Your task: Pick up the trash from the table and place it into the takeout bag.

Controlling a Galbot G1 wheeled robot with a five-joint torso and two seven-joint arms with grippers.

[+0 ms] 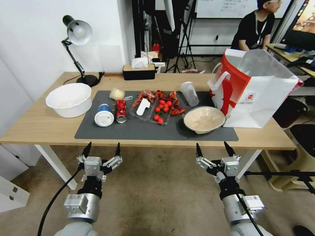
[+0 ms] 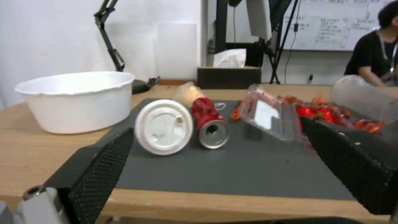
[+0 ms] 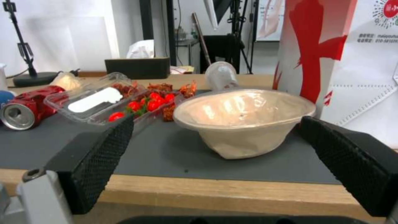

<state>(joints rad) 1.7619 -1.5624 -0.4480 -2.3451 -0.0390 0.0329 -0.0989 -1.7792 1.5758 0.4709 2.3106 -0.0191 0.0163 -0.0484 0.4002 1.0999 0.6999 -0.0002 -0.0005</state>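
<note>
We are holding both grippers, left (image 1: 102,149) and right (image 1: 212,148), wide apart and empty, short of the table (image 1: 32,126). The bowl (image 1: 204,119), cups, can (image 1: 121,110) and wad are lying on the mat, the bag (image 1: 259,98) standing open beside the bowl.

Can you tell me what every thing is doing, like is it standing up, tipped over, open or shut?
Beige bowl: upright, empty.
Clear plastic cup: lying on its side.
Blue-and-white cup: tipped over, lid on.
Red drink can: on its side, crushed.
Takeout bag: standing, open.
White tub: upright.
Left gripper: jaws open, empty.
Right gripper: jaws open, empty.
</note>
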